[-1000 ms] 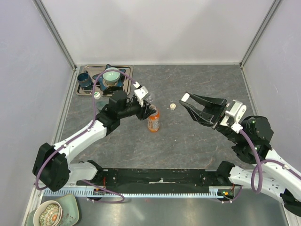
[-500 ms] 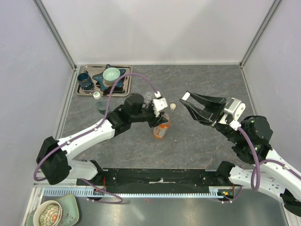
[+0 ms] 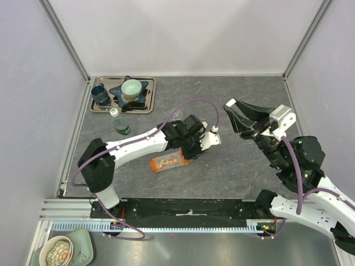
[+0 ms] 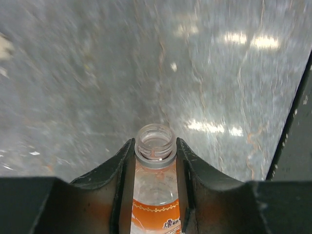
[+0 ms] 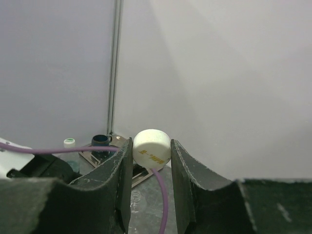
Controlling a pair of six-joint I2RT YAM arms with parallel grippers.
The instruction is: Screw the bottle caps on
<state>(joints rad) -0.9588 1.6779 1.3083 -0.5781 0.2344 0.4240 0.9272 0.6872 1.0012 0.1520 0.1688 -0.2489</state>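
Observation:
My left gripper (image 3: 187,157) (image 4: 155,146) is shut on the orange bottle (image 3: 166,162) (image 4: 155,195), gripping it just below the neck. The bottle is tipped onto its side near the middle of the table, and its open threaded mouth pokes past the fingertips. My right gripper (image 3: 233,108) (image 5: 151,151) hangs raised at the right, shut on a white bottle cap (image 3: 229,103) (image 5: 151,147) pinched between its fingers. A greenish clear bottle (image 3: 122,127) stands at the left. In the right wrist view, a small clear bottle (image 5: 136,197) stands on the table below the jaws.
A metal tray (image 3: 147,94) at the back left holds a dark blue cup (image 3: 100,93) and a pale green bowl (image 3: 131,87) on a blue star-shaped stand. A small white-and-green round top (image 3: 113,111) sits just in front of the tray. Walls enclose three sides.
My left arm carried the orange bottle rightward and forward, tipping it from upright onto its side. The right gripper shifted slightly right, still holding the cap.

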